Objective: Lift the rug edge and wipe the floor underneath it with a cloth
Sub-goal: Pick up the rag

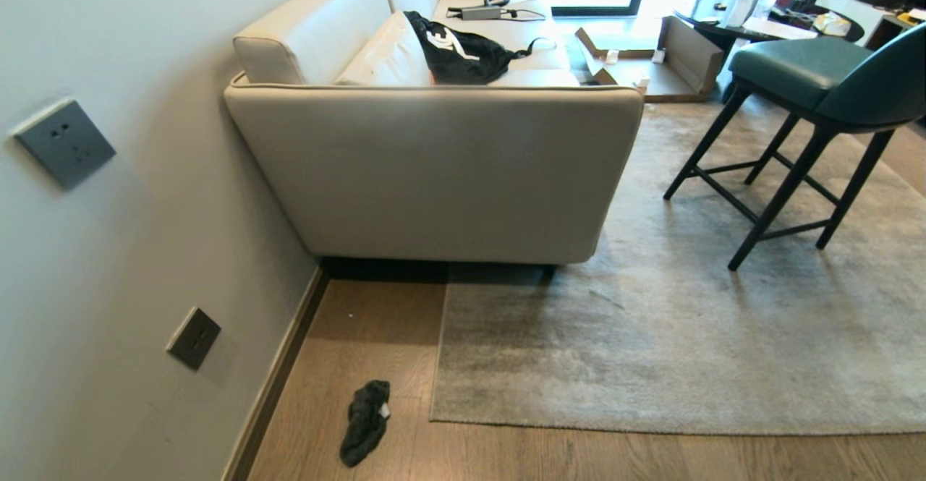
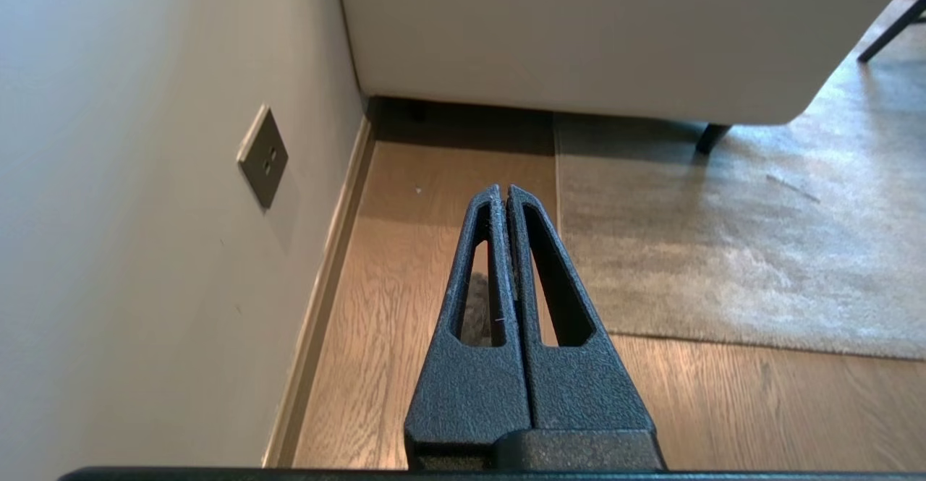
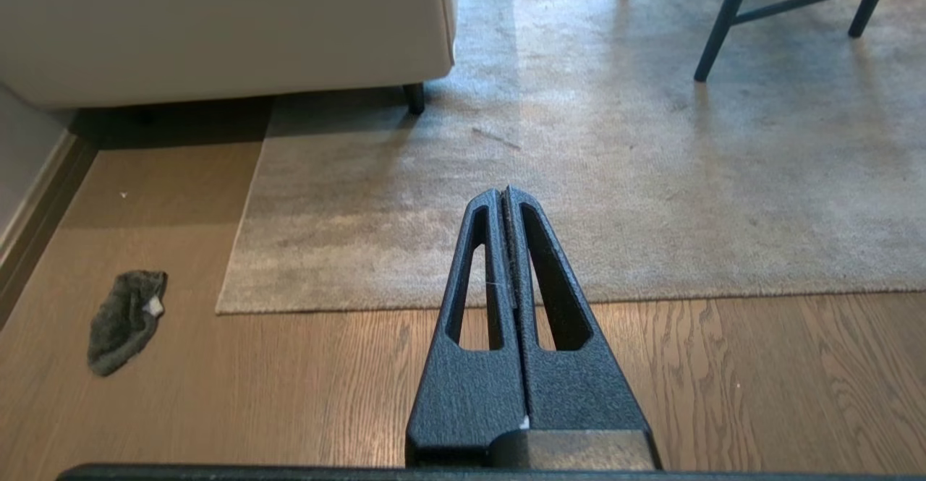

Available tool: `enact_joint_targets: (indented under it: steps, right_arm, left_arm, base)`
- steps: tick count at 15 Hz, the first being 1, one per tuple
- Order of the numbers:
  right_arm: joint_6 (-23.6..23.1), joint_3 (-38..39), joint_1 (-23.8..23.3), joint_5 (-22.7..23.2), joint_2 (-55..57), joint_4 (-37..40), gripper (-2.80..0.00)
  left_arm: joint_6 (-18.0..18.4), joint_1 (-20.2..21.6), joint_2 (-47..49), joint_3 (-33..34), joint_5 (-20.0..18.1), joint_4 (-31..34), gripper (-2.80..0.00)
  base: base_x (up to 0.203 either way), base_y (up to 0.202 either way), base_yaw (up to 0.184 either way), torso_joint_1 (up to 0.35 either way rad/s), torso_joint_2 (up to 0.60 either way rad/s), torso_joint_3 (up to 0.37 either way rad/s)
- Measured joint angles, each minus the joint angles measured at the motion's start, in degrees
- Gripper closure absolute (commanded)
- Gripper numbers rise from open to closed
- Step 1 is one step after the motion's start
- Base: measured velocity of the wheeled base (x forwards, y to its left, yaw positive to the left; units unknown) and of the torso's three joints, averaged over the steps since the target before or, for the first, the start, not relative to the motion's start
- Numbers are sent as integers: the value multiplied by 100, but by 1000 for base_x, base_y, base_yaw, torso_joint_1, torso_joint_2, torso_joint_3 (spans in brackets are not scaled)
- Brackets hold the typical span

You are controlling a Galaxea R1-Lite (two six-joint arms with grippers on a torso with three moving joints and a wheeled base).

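Observation:
A small dark grey cloth [image 1: 365, 422] lies crumpled on the brown wood floor [image 1: 376, 336] near the wall, left of the rug. It also shows as the cloth [image 3: 126, 320] in the right wrist view, and only as a sliver of cloth [image 2: 475, 315] through a finger slot in the left wrist view. The pale grey-beige rug edge [image 1: 438, 351] lies flat, its corner [image 3: 221, 309] on the floor. My left gripper [image 2: 504, 192] is shut and empty, above the floor strip beside the rug. My right gripper [image 3: 504, 193] is shut and empty, above the rug's front edge. Neither arm shows in the head view.
A cream sofa [image 1: 434, 170] stands on the rug's far part against the wall [image 1: 108, 264], which has a socket [image 1: 193, 337] low down. A dark skirting strip [image 1: 275, 380] runs along the wall. A green chair [image 1: 803, 105] stands on the rug at right. A black bag [image 1: 463, 50] lies on the sofa.

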Motion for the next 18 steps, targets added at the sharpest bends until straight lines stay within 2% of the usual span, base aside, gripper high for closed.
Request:
enact_joint_targets:
  steps: [18]
  right_arm:
    - [-2, 0, 0, 3, 0, 1, 0]
  left_arm:
    - [2, 0, 0, 0, -2, -2, 0]
  base:
    - [0, 0, 0, 3, 3, -199]
